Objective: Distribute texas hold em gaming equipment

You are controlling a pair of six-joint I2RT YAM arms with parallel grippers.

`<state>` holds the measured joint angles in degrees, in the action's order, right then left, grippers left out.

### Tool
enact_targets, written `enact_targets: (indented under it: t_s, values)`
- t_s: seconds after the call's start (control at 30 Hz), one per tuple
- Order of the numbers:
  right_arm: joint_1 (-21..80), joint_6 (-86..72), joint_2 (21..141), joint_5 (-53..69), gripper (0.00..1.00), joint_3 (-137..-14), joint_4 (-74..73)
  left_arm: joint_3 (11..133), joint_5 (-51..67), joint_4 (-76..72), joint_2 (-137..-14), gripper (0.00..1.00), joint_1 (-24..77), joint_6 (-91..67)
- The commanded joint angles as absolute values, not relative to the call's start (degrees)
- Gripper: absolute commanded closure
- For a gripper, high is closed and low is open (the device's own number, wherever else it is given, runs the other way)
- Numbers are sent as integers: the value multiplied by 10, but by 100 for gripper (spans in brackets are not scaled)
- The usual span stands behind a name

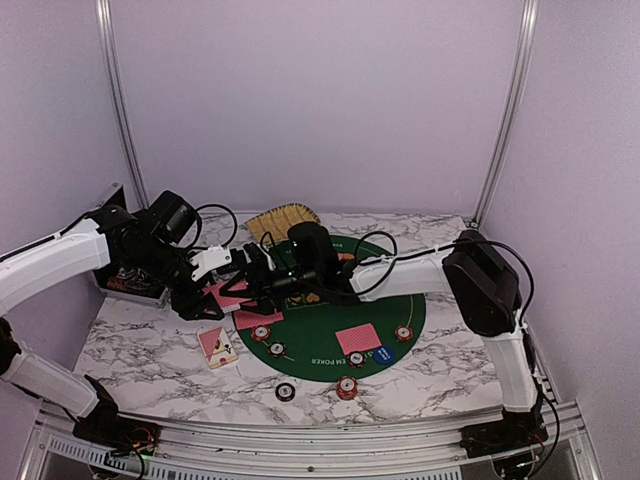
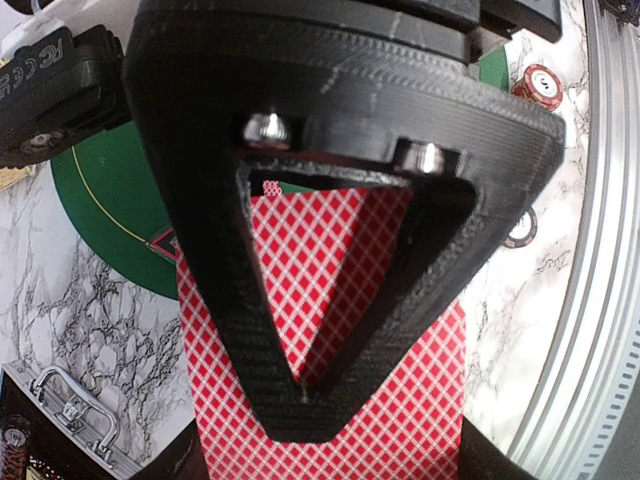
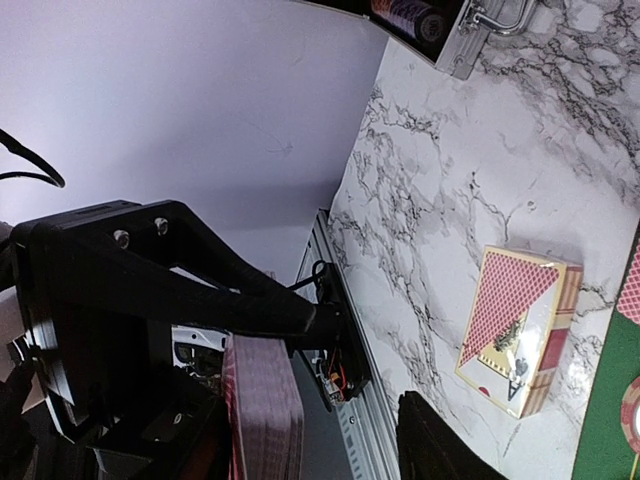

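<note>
- Left tool [image 2: 305, 400] is clamped on the red-backed deck [image 2: 410, 400].
- Right tool [image 1: 250, 285] sits just beside it (open or gripping, I cannot tell).
- One dealt card [image 1: 358, 338] and poker chips [image 1: 346, 387] lie near the right tool; most of the dealing seems left.

A yellow woven basket [image 1: 283, 218] sits at the far edge of the white marble table [image 1: 150, 345], near its middle. A black metal case [image 2: 70, 405] with a silver handle lies at the table's left edge. Lilac walls [image 1: 320, 100] and metal posts [image 1: 115, 90] stand behind.
</note>
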<state>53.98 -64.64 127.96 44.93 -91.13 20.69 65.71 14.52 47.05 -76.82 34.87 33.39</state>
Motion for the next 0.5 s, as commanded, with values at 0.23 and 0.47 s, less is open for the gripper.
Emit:
enact_targets:
  t_s: [0.23,0.47]
  values:
    - [526,-601,1229,432,66,-889,138,660,151,472,-763,100,346,333]
    - [518,-596,1207,432,81,-863,137,661,151,472,-762,100,346,333]
